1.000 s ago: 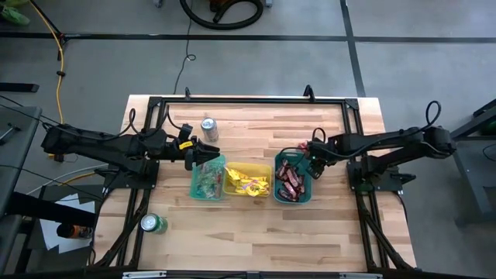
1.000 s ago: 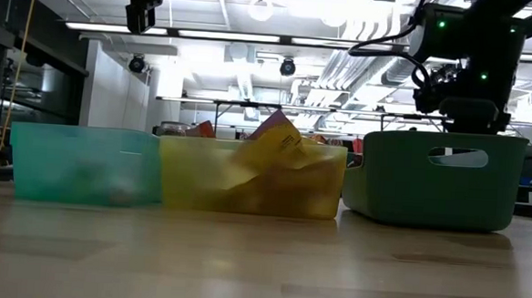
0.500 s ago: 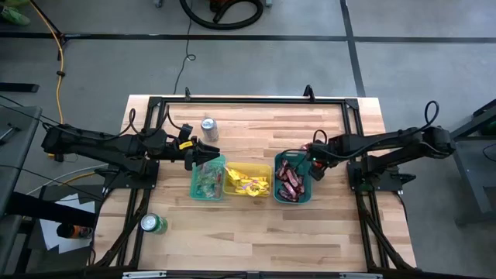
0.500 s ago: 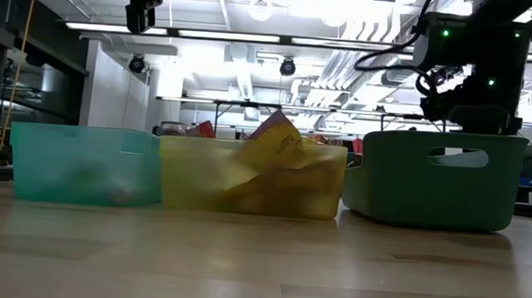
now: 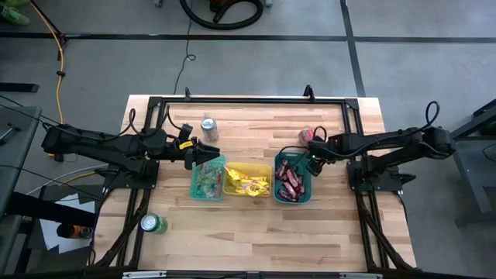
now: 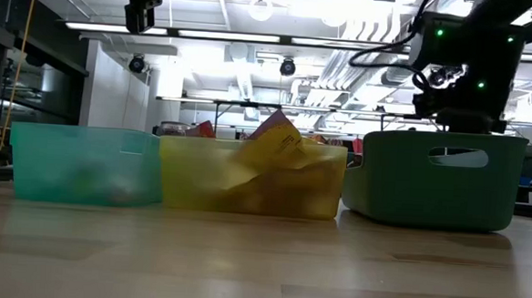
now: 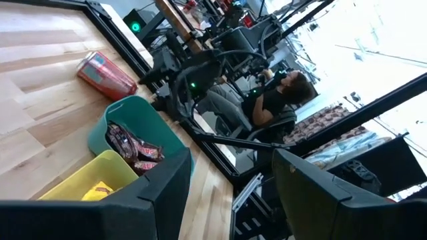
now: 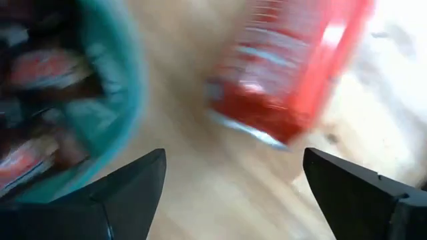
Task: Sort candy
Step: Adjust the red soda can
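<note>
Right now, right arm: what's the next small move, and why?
Probably bring the right end effector to the red can for a grasp. It is open and empty, over the far right corner of the green bin, and the bars already lie inside; no loose candy shows on the table.

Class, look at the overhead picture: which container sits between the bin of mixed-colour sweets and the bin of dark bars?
The yellow bin of yellow packets, seen in the high view, sits between the mixed-sweets bin and the dark-bar bin.

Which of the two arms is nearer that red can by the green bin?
The right hand: it hangs open over the green plastic bin's far corner, beside the red soda can. The left hand is over the teal bin.
</note>
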Tool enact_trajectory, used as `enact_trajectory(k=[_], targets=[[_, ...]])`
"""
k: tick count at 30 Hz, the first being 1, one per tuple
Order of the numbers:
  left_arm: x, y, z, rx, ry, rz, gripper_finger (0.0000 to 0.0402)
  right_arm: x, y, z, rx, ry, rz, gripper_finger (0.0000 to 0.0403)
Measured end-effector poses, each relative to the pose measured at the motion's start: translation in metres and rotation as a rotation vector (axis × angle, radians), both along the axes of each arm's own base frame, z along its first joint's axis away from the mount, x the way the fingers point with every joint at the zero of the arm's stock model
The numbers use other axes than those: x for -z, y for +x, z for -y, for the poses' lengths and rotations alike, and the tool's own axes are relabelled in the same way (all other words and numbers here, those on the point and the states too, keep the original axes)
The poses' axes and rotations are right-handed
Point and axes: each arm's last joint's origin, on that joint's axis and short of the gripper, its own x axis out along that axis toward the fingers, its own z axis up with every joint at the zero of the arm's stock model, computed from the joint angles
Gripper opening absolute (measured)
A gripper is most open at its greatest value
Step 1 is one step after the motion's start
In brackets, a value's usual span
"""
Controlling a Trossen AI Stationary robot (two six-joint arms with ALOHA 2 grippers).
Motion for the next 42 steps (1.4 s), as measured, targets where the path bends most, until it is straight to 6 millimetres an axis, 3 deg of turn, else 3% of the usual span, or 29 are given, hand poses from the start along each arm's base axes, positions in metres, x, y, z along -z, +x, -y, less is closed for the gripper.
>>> enact_trajectory(k=[3, 7, 15, 18, 26, 32, 37, 40, 42], targets=[[0.000, 0.000, 0.000, -0.001, -0.011, 0.000, 0.0200, 0.000, -0.002, 0.009, 0.118, -0.012, 0.010, 0.0349], [0.000, 0.000, 0.000, 0.015, -0.015, 0.000, 0.0200, -0.003, -0.002, 0.021, 0.220, 0.098, 0.059, 0.0349], [0.000, 0.000, 0.001, 0.024, -0.015, 0.000, 0.0200, -0.045, 0.014, 0.055, 0.250, 0.142, 0.238, 0.0349], [0.000, 0.000, 0.001, 0.024, -0.015, 0.000, 0.0200, -0.050, 0.022, 0.065, 0.250, 0.161, 0.245, 0.0349], [0.000, 0.000, 0.001, 0.024, -0.014, 0.000, 0.0200, -0.006, 0.052, 0.083, 0.260, 0.256, 0.073, 0.0349], [0.000, 0.000, 0.001, 0.040, -0.015, -0.001, 0.0200, 0.028, 0.059, 0.088, 0.265, 0.307, -0.072, 0.0348], [0.000, 0.000, 0.001, 0.043, -0.015, -0.001, 0.0200, 0.035, 0.056, 0.086, 0.192, 0.313, -0.159, 0.0325], [0.000, 0.000, 0.001, 0.044, -0.006, -0.001, 0.0200, 0.027, 0.050, 0.084, 0.155, 0.282, -0.195, 0.0281], [0.000, 0.000, 0.001, 0.042, -0.001, -0.001, 0.0200, 0.018, 0.044, 0.082, 0.139, 0.260, -0.205, 0.0273]])
